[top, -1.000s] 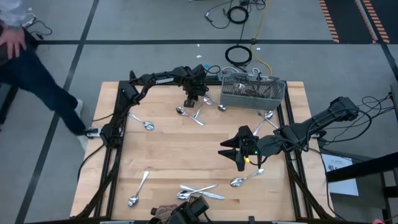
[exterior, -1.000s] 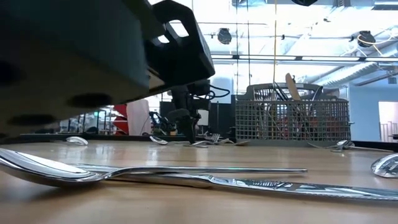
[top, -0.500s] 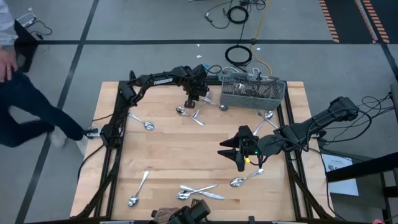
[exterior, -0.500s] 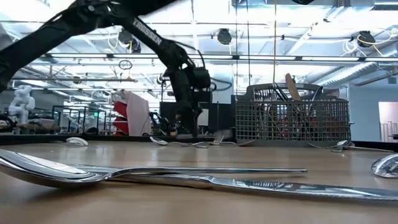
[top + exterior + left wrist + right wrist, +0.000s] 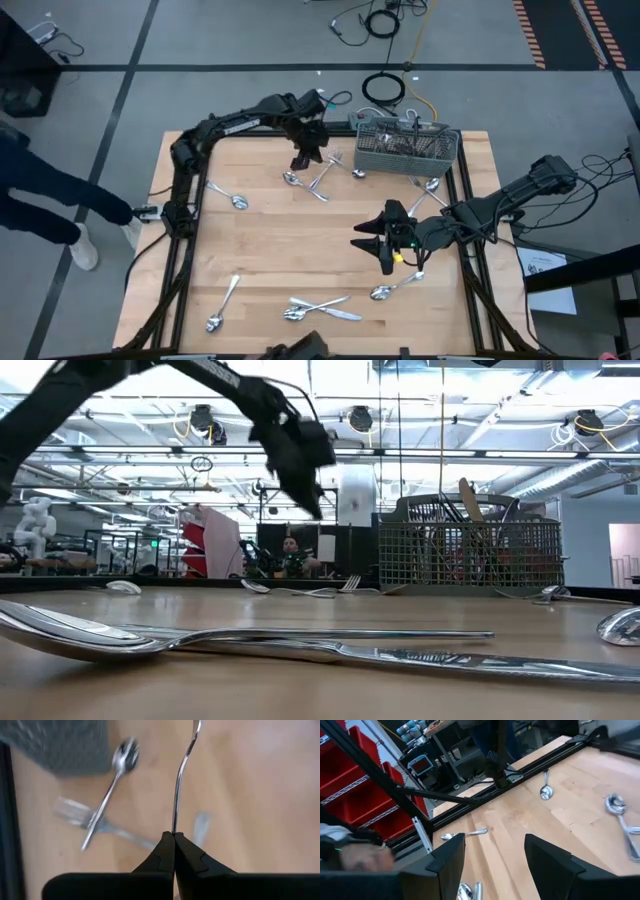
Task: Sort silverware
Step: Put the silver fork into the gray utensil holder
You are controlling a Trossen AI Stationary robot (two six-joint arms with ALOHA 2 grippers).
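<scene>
Left hand: the left hand (image 5: 305, 158) is clamped on the handle end of a slender shiny silver-coloured metal utensil (image 5: 181, 775), lifted off the surface just beside the grey wire-mesh basket (image 5: 405, 148); a second ago it was down among the pieces lying there.
Held piece: the utensil hangs from the pinched black fingers (image 5: 165, 851) and its far end runs out of the wrist picture, so fork, spoon or knife cannot be told.
Meaning for the task: one piece appears picked and ready to carry to the basket; I judge a pass to the right hand comes next, and most of the sorting is not yet done.
Silverware left by the basket: a shiny metal fork (image 5: 90, 820) and a small shiny metal spoon (image 5: 117, 775) lie crossed on the wooden surface (image 5: 280, 250) under the raised hand.
Silverware elsewhere: single shiny spoons lie near the left edge (image 5: 228, 196) and the near left corner (image 5: 224, 302); a crossed cluster of shiny pieces (image 5: 318, 309) lies at the near edge, another spoon (image 5: 393, 287) lies near the right arm, and more rest in front of the basket's right end.
Right hand: the right hand (image 5: 372, 245) hovers with fingers apart over the middle of the surface, holding nothing.
Person: dark trousers and a white shoe (image 5: 82, 245) now stand at the picture's left edge, having walked that way.
Hard to make out: which compartments of the basket hold what; handles stick up inside it, but their kinds cannot be sorted out.
</scene>
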